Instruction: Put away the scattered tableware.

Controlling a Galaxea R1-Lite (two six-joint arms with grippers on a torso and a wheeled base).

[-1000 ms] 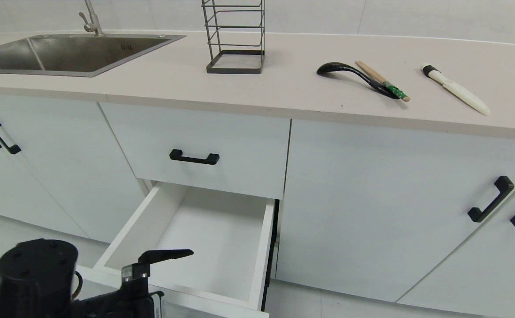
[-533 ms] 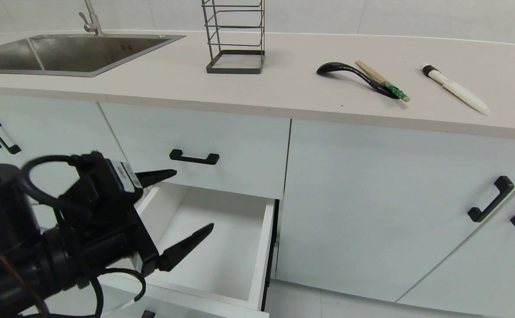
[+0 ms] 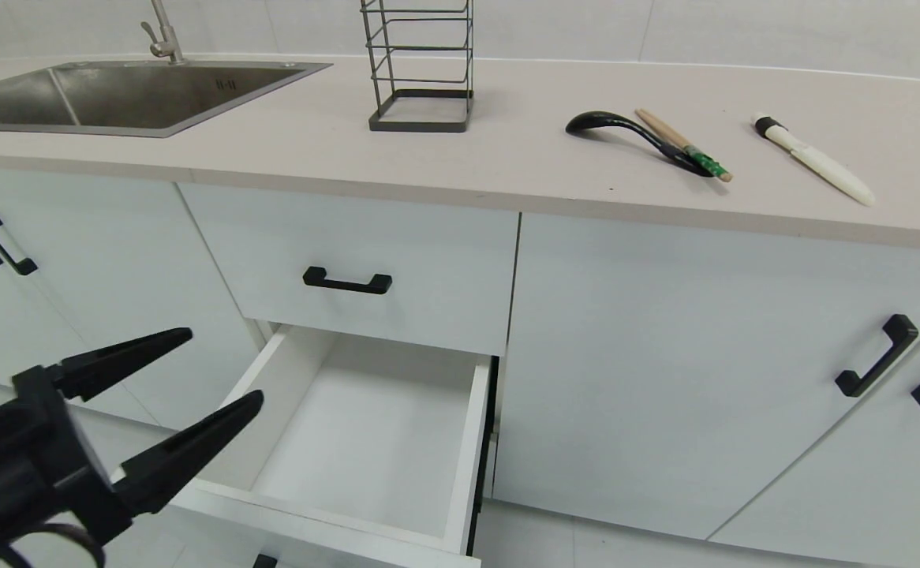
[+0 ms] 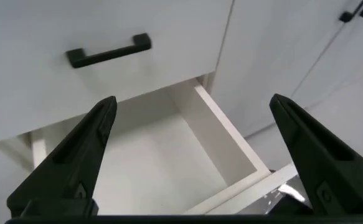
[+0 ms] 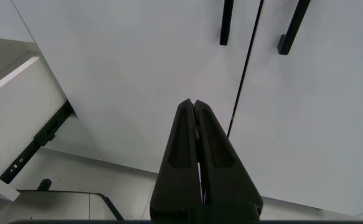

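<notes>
On the counter at the right lie a black ladle (image 3: 633, 134), wooden chopsticks (image 3: 685, 145) crossing its handle, and a white knife (image 3: 815, 162) with a black end. Below, the lower drawer (image 3: 365, 442) stands pulled out with nothing inside; the left wrist view looks into that drawer (image 4: 162, 155). My left gripper (image 3: 219, 367) is open at the lower left, beside the drawer's left wall, with nothing between its fingers (image 4: 75, 162). My right gripper (image 5: 195, 115) is shut with nothing in it, low in front of the cabinet doors (image 5: 169, 56).
A steel sink (image 3: 113, 95) with a tap is at the counter's far left. A black wire rack (image 3: 422, 71) stands mid-counter. The upper drawer with its black handle (image 3: 347, 280) is closed. Cabinet doors with black handles (image 3: 878, 355) flank the drawers.
My left gripper rose from below the drawer front, swung up over the drawer, then drew back to the left and now sits beside the drawer's left wall, open.
</notes>
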